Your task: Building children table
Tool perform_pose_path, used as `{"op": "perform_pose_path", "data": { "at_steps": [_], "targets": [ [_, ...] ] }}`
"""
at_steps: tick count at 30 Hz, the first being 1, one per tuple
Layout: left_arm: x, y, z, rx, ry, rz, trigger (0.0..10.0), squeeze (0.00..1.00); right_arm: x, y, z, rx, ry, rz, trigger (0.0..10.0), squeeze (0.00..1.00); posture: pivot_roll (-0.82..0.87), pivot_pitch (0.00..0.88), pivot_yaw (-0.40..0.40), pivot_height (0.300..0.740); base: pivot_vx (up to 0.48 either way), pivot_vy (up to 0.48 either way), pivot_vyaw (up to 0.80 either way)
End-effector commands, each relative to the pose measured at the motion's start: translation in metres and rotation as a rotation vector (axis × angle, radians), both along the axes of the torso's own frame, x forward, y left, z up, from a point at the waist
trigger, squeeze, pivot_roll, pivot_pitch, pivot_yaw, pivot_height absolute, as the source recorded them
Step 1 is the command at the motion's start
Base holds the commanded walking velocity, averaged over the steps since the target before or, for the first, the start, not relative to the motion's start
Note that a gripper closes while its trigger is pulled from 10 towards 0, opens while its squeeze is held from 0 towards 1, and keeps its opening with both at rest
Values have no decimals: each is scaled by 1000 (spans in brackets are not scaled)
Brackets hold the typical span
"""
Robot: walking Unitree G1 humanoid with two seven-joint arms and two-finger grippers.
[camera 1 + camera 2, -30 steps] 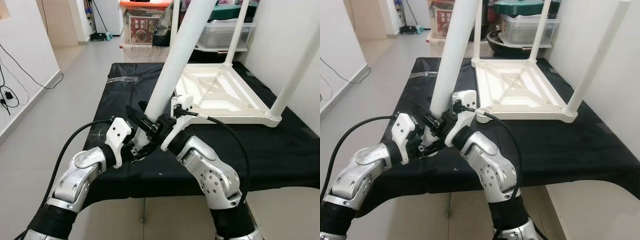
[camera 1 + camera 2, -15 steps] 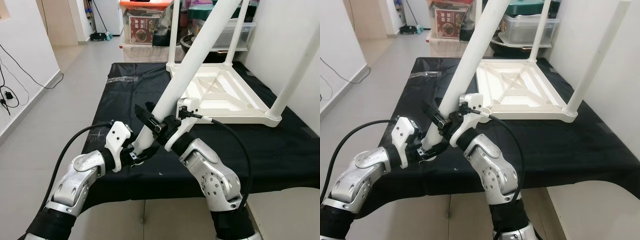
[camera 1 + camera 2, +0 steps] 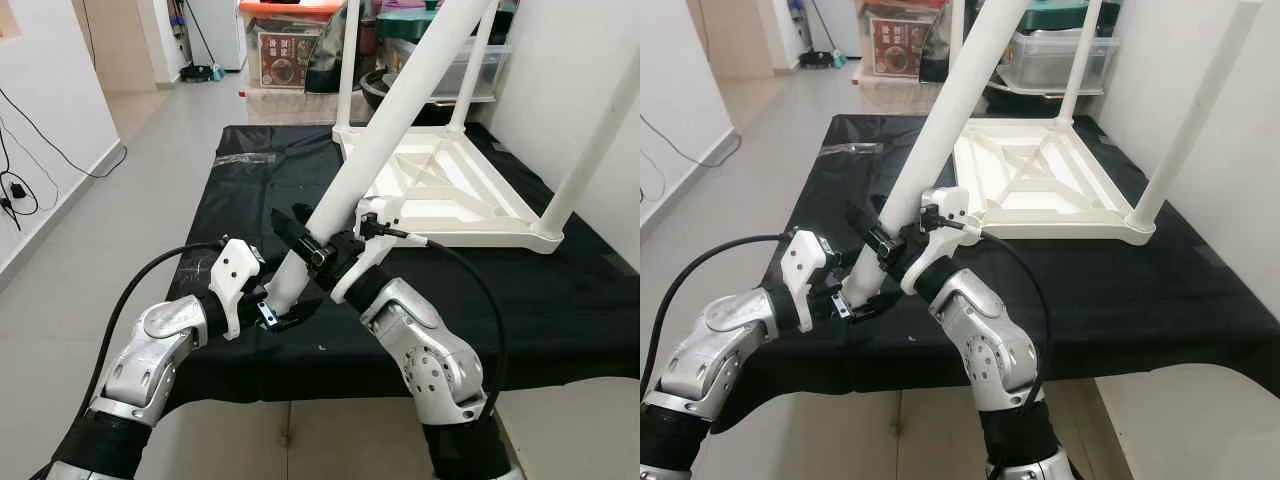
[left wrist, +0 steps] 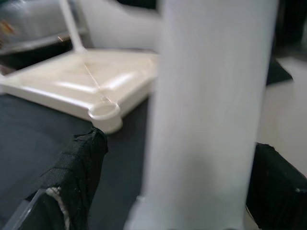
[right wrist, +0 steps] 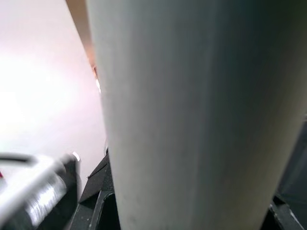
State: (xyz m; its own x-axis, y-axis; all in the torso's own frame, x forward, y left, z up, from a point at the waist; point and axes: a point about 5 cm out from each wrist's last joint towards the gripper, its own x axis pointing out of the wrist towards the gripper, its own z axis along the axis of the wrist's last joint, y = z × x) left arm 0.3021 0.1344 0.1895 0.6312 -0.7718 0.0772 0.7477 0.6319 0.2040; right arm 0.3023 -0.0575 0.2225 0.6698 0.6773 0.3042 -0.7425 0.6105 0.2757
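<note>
- Left claw [image 3: 283,308] is open around the white table leg [image 3: 385,130] near its low end — right claw [image 3: 312,247] grips it just above.
- Leg tilts toward the upturned tabletop [image 3: 450,190] on the black desk [image 3: 560,290].

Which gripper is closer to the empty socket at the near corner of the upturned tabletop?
Right. The right gripper clamps the loose leg beside that socket; the left gripper is open around the leg's lower end, farther away.

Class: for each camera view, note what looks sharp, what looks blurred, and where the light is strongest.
Left eye view: sharp, evenly lit, loose table leg crisp. Left wrist view: leg blurred, upturned tabletop soft. Right wrist view: leg out of focus, glare on the pale background.
</note>
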Motion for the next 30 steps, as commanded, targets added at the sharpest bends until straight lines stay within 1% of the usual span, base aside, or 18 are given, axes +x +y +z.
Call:
{"op": "perform_pose_path", "data": {
  "at_steps": [1, 2, 4, 5, 6, 9, 10, 11, 12, 13, 14, 16, 17, 18, 20, 21, 24, 30],
  "targets": [
    [-1, 4, 16, -59, -42, 26, 10000, 1000, 11, -21, 7, -26, -50, -89, 0, 0, 120, 0, -47, 740, 0, 0, 0],
    [-1, 4, 16, -59, -42, 26, 10000, 1000, 11, -21, 7, -26, -50, -89, 0, 0, 120, 0, -47, 740, 0, 0, 0],
    [-4, 8, 15, -73, -33, 37, 10000, 1000, 24, -51, 6, -99, -67, -230, 0, 0, 125, 0, -48, 740, 0, 0, 0],
    [-4, 8, 15, -73, -33, 37, 10000, 1000, 24, -51, 6, -99, -67, -230, 0, 0, 125, 0, -48, 740, 0, 0, 0],
    [-6, 10, 13, -67, -26, 35, 10000, 1000, 29, -65, 7, -112, -63, -295, 0, 0, 127, 0, -49, 740, 0, 0, 0],
    [-9, 16, 6, -54, -11, 70, 10000, 1000, 40, -100, 11, -75, -33, -478, 0, 0, 132, 0, -48, 740, 0, 0, 0],
    [-9, 16, 6, -54, -11, 70, 10000, 1000, 40, -100, 11, -75, -33, -478, 0, 0, 132, 0, -48, 740, 0, 0, 0],
    [-9, 19, 4, -54, -6, 89, 10000, 573, 42, -109, 14, -58, -28, -517, 0, 0, 131, 0, -47, 740, 0, 0, 0],
    [-9, 19, 4, -54, -6, 89, 10000, 573, 42, -109, 14, -58, -28, -517, 0, 0, 131, 0, -47, 740, 0, 0, 0],
    [-6, 25, -1, -24, -6, 147, 10000, 0, 42, -118, 19, -32, -31, -555, 0, 0, 124, 0, -46, 740, 0, 0, 0],
    [-6, 25, -1, -24, -6, 147, 10000, 0, 42, -118, 19, -32, -31, -555, 0, 0, 124, 0, -46, 740, 0, 0, 0],
    [3, 41, -16, 28, 19, 314, 10000, 0, 41, -133, 30, 30, -43, -596, 0, 0, 117, 0, -41, 740, 0, 0, 0],
    [3, 41, -16, 28, 19, 314, 10000, 0, 41, -133, 30, 30, -43, -596, 0, 0, 117, 0, -41, 740, 0, 0, 0],
    [7, 48, -21, 35, 41, 399, 10000, 0, 39, -136, 36, 66, -53, -593, 0, 0, 114, 0, -37, 740, 0, 0, 0],
    [10, 54, -29, 40, 74, 490, 10000, 0, 34, -137, 44, 113, -70, -564, 0, 0, 112, 0, -32, 740, 0, 0, 0],
    [10, 54, -29, 40, 74, 490, 10000, 0, 34, -137, 44, 113, -70, -564, 0, 0, 112, 0, -32, 740, 0, 0, 0],
    [10, 59, -38, 48, 117, 565, 10000, 0, 28, -133, 52, 219, -72, -496, 0, 0, 113, 0, -31, 740, 0, 0, 0],
    [8, 57, -44, 30, 138, 570, 10000, 0, 26, -123, 49, 245, -55, -449, 0, 0, 106, 0, -35, 740, 0, 0, 0]
  ]
}}
